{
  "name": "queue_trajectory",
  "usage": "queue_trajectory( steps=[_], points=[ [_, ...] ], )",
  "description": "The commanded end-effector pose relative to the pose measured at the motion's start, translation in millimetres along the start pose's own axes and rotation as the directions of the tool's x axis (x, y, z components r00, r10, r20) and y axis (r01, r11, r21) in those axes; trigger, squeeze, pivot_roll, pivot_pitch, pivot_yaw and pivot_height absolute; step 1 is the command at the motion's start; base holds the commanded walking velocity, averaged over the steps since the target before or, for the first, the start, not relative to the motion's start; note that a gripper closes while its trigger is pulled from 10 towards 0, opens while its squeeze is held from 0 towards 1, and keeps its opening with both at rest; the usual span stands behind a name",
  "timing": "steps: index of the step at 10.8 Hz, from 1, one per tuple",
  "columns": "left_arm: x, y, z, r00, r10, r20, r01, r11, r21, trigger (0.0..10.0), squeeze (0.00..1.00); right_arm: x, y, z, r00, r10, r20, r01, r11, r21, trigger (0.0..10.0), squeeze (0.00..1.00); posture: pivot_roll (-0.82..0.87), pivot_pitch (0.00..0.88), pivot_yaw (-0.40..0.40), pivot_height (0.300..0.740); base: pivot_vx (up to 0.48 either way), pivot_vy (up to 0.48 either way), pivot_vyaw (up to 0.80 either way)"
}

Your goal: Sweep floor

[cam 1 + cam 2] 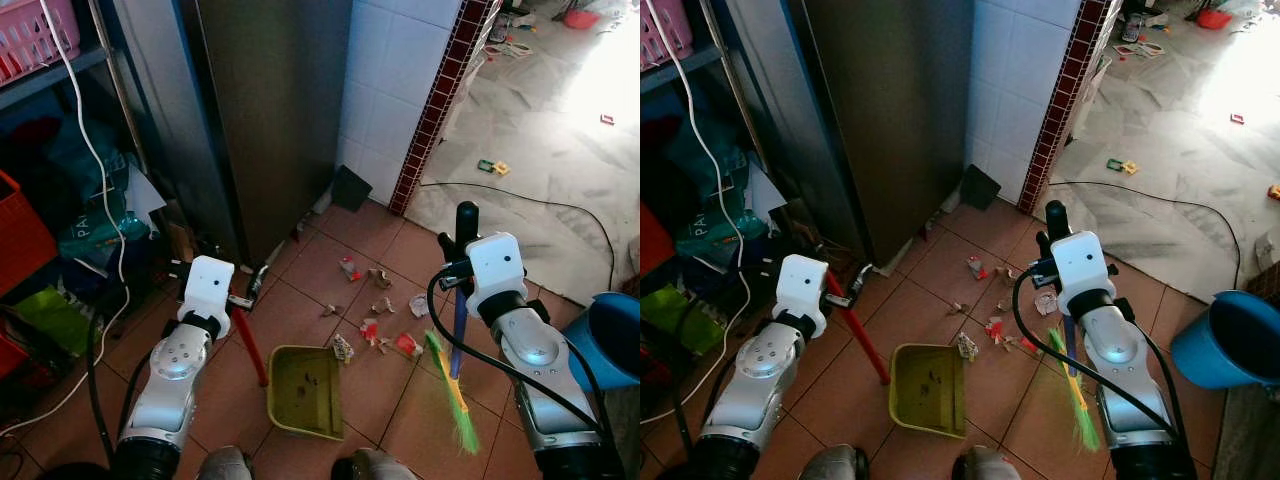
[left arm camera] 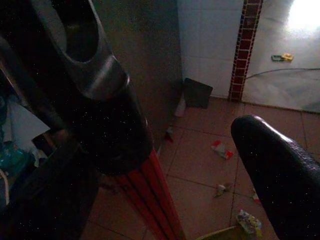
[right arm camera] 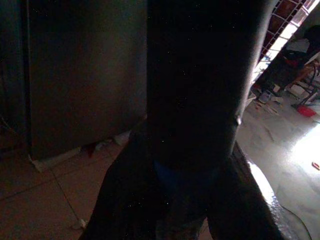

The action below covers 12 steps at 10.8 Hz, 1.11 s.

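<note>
A yellow-green dustpan lies flat on the terracotta tiles in front of my feet. Its red handle rises to my left gripper, which is shut on it; the left wrist view has the red handle running between the dark fingers. My right gripper is shut on the blue handle of a broom. The broom's green bristles rest on the floor right of the dustpan. Several scraps of litter lie just beyond the pan's far edge and left of the bristles.
A tall steel cabinet and a white tiled wall corner stand ahead. Cluttered shelves with a red crate fill the left. A blue bucket sits at the right edge. A black cable crosses the grey floor beyond.
</note>
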<state>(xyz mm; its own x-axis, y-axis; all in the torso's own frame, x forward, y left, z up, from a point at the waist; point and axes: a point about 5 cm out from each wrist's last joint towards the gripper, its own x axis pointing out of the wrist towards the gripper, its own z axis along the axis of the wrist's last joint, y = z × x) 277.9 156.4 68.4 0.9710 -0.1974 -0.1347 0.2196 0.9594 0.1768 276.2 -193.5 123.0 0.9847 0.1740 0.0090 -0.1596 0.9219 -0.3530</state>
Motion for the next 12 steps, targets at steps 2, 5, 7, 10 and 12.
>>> queue_trajectory(
  steps=[2, 5, 7, 10, 12],
  points=[
    [-0.9, 1.7, 0.1, 1.000, -0.002, -0.011, 0.002, 1.000, 0.015, 10.0, 0.00, 0.8, -8.5, 8.6, 0.999, -0.017, 0.042, 0.018, 0.999, -0.034, 10.0, 0.00, -0.09, 0.062, -0.057, 0.740, 0.000, 0.000, 0.00],
    [-1.1, 12.9, -0.4, 1.000, 0.030, -0.008, -0.029, 0.999, 0.020, 10.0, 0.00, 0.7, -8.4, 8.9, 0.999, -0.013, 0.042, 0.014, 0.999, -0.035, 10.0, 0.00, -0.09, 0.062, -0.061, 0.740, 0.000, 0.000, 0.00],
    [0.5, 15.5, -1.2, 0.999, 0.031, -0.010, -0.031, 0.999, 0.021, 10.0, 0.00, 0.8, -8.5, 9.1, 0.999, -0.012, 0.043, 0.013, 0.999, -0.036, 10.0, 0.00, -0.09, 0.062, -0.061, 0.740, 0.000, 0.000, 0.00],
    [4.7, 10.5, -0.8, 1.000, -0.021, 0.002, 0.021, 1.000, 0.006, 8.2, 0.00, 0.5, -10.0, 9.7, 0.999, -0.014, 0.044, 0.016, 0.999, -0.039, 10.0, 0.00, -0.10, 0.058, -0.059, 0.740, 0.000, 0.000, 0.00],
    [6.7, 5.6, 0.8, 0.999, -0.046, 0.011, 0.046, 0.999, 0.011, 0.2, 0.00, 0.6, -10.4, 10.0, 0.999, -0.012, 0.045, 0.014, 0.999, -0.042, 10.0, 0.00, -0.10, 0.057, -0.061, 0.740, 0.000, 0.000, 0.00]
  ],
)
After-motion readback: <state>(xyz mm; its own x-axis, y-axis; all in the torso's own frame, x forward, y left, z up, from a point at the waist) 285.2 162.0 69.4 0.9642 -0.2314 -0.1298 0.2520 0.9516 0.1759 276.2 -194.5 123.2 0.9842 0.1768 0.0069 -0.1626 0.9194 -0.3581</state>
